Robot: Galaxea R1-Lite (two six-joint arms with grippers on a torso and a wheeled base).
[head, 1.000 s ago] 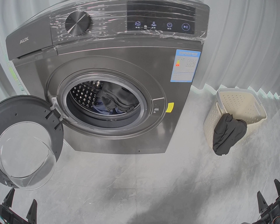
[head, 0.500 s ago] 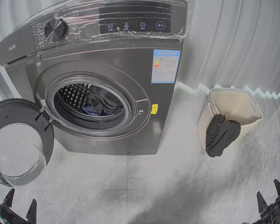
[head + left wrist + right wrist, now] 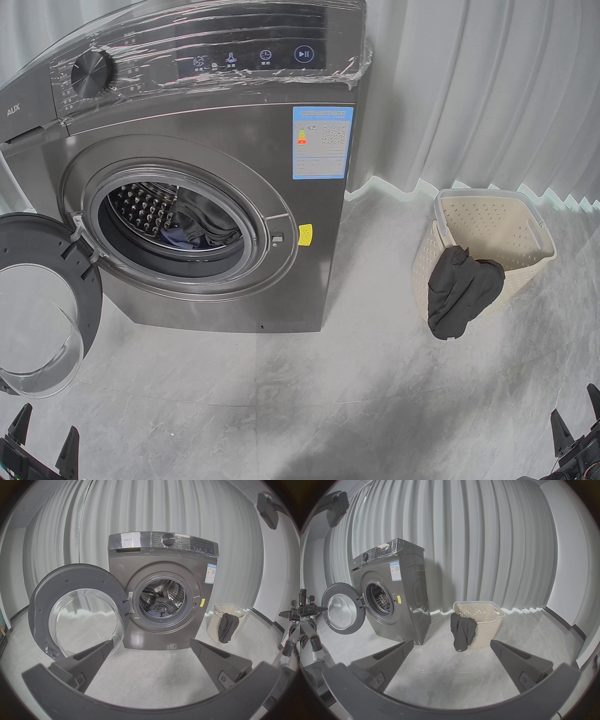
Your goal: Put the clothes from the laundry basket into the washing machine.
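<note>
Dark grey cloth, a limp garment, hangs over the front rim of the cream perforated plastic laundry basket in my head view. Its long axis runs down the outer wall and its lower end points at the grey tiled floor. The basket stands right of the grey front-loading washing machine, whose round glass door is swung wide. Dark and blue clothes lie in the drum. My left gripper and right gripper sit low at the near corners. In my left wrist view the fingers are spread wide. In my right wrist view the fingers are likewise spread, facing the basket.
</note>
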